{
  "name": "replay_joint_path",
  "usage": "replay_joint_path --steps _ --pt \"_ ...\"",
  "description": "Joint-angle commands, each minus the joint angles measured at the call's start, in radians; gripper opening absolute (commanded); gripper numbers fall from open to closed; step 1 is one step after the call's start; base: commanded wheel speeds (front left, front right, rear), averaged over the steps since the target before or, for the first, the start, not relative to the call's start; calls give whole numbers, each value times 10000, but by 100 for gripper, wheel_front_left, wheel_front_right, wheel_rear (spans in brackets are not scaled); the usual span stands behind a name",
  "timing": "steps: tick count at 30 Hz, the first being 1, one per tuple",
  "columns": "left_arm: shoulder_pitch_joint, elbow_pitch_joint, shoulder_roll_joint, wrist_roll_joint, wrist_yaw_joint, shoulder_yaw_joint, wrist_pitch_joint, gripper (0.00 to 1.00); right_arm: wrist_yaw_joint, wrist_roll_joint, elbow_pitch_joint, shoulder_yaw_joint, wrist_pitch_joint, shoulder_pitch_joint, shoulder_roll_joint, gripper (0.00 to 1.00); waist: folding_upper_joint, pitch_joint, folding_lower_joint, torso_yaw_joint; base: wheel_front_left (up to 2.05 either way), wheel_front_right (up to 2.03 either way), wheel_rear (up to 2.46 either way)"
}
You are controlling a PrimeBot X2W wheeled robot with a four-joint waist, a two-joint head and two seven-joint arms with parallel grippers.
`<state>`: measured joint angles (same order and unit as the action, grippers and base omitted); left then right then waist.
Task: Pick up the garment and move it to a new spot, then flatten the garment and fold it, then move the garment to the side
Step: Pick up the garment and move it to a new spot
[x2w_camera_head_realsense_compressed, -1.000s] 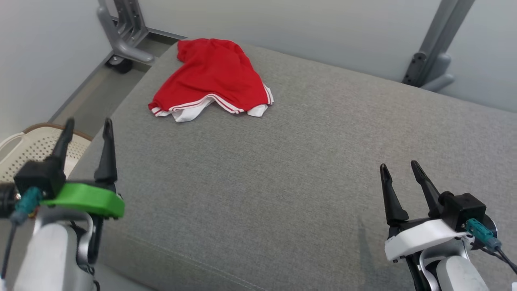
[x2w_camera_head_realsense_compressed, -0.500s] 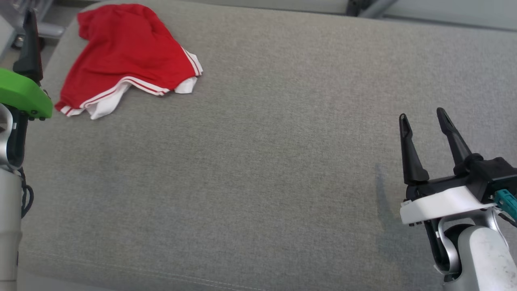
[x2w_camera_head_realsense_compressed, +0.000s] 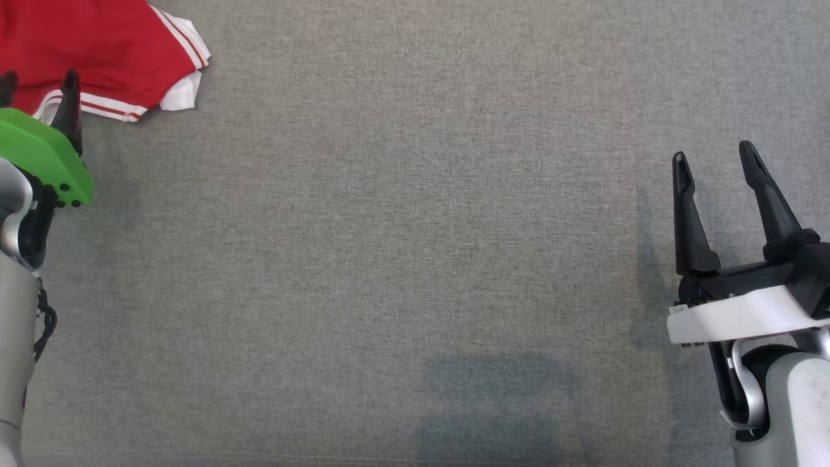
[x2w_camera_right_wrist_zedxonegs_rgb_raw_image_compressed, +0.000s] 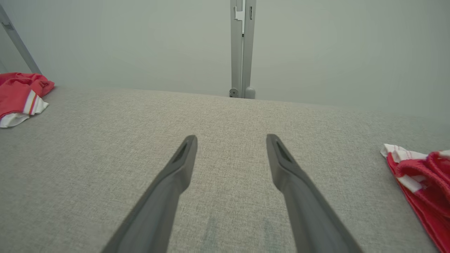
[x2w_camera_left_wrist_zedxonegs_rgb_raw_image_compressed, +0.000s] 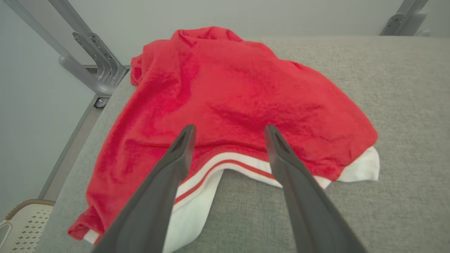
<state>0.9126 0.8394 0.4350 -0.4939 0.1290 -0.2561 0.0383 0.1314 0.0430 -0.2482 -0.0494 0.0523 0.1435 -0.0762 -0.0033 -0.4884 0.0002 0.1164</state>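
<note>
A grey fabric cushion (x2w_camera_head_realsense_compressed: 415, 259) runs beneath a pale wall, with metal frame legs (x2w_camera_left_wrist_zedxonegs_rgb_raw_image_compressed: 88, 59) behind it. The likeliest trouble is on the left: the left jaws, spread wide and empty, could close on only the top layer or the white-striped hem (x2w_camera_left_wrist_zedxonegs_rgb_raw_image_compressed: 225, 163) and drag the crumpled red garment (x2w_camera_left_wrist_zedxonegs_rgb_raw_image_compressed: 239, 102) into a tighter bunch — or snag the upholstery if they dip too low. The garment lies just ahead of those jaws, its hem between their dark fingers (x2w_camera_left_wrist_zedxonegs_rgb_raw_image_compressed: 175, 165); contact cannot be told. Well apart, the right jaws — equally spread, holding nothing — hang over bare fabric, a second red cloth (x2w_camera_right_wrist_zedxonegs_rgb_raw_image_compressed: 422, 172) off to their right.
</note>
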Motion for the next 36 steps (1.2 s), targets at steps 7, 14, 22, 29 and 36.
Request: replay_joint_path --steps 7,14,22,29,36 --pt "483 1047 108 -393 15 -315 39 100 -15 -92 -205 58 -119 172 -83 100 33 -462 -2 -214 0 0 0" --pt "767 1843 -10 -489 14 -706 44 72 -15 -96 -287 118 -216 200 -134 100 33 -470 -2 -290 0 0 0" --pt "1045 2421 85 -582 15 -1218 171 0 -15 -82 -25 201 -65 227 -99 100 33 -232 -2 -438 0 0 0" --pt "1276 2508 394 -540 15 -1412 -356 0 -15 12 291 163 158 207 -3 100 33 281 -2 -510 0 0 0" --pt "1671 2164 765 -226 14 -1938 -923 0 -15 193 906 287 518 78 135 100 33 1309 -2 -553 0 0 0"
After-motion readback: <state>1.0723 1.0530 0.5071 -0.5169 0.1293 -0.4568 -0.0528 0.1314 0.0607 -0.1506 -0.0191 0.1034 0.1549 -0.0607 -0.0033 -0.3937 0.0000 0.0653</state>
